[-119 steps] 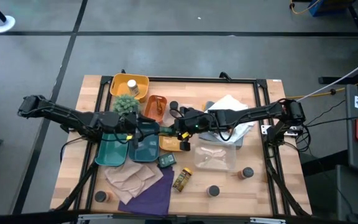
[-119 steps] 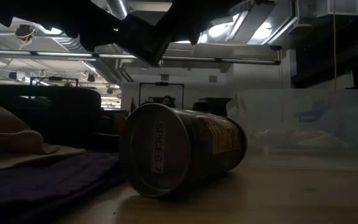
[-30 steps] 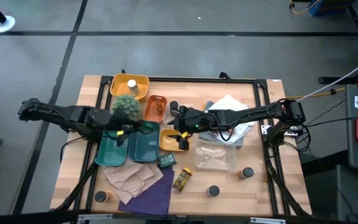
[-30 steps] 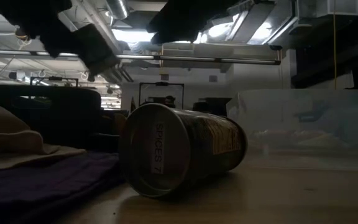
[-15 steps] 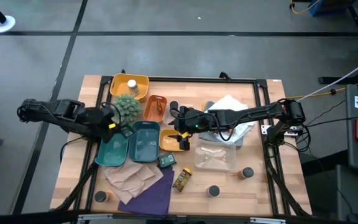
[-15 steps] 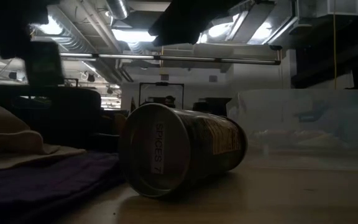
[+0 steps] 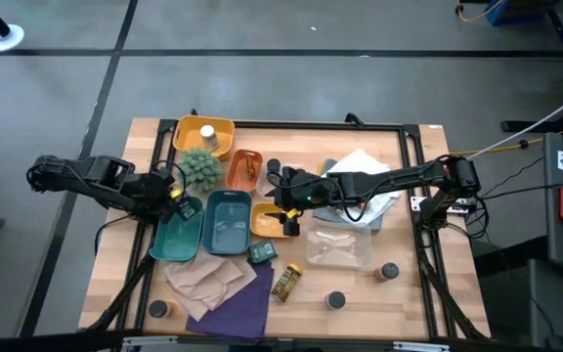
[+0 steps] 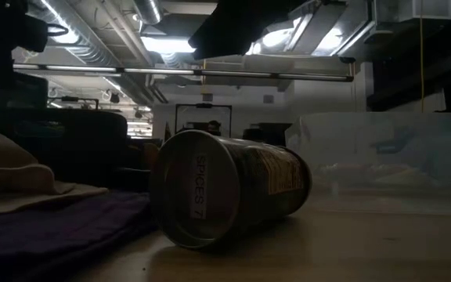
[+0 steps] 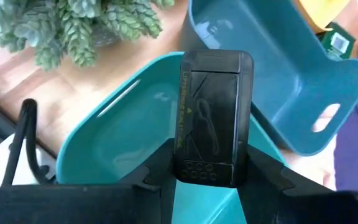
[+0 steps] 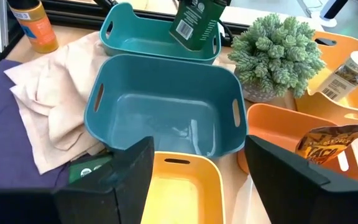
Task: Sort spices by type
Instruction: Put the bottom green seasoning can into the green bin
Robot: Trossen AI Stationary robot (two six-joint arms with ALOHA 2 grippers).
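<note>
Most of the sorting looks undone. Nearest, along the bottom of the high view, an orange jar [image 7: 159, 309] and two dark-lidded jars [image 7: 335, 300] stand loose on the table [image 7: 409, 303]. A yellow-labelled jar [image 8: 225, 188] lies on its side beside a purple cloth [image 7: 244, 305], and a small green box [image 7: 262, 252] sits just above it. In the middle of that view, the left gripper [image 7: 178, 202] pinches a dark green spice box [image 10: 196, 22] between its fingers and holds it over the teal tray [image 9: 117, 149], which looks bare. The blue tray [image 10: 166, 124] beside it also looks bare. The right gripper [image 10: 194, 186] hangs with its fingers spread wide and nothing between them, over the small yellow tray [image 10: 173, 165]. Farther up, an orange tray [image 10: 272, 124] holds a brown packet [image 10: 328, 140], and the far yellow tray [image 7: 225, 127] holds one pale-lidded jar [image 10: 347, 71] next to the spiky plant [image 7: 201, 164]. So perhaps two items are placed, one is in hand, and at least five wait. The labels on the loose jars are too small to read, so their types are unclear. The right arm and a white cloth [image 7: 365, 166] hide part of the table's centre. The held box covers the left fingertips in that arm's own wrist view. The low view shows little beyond the lying jar.
</note>
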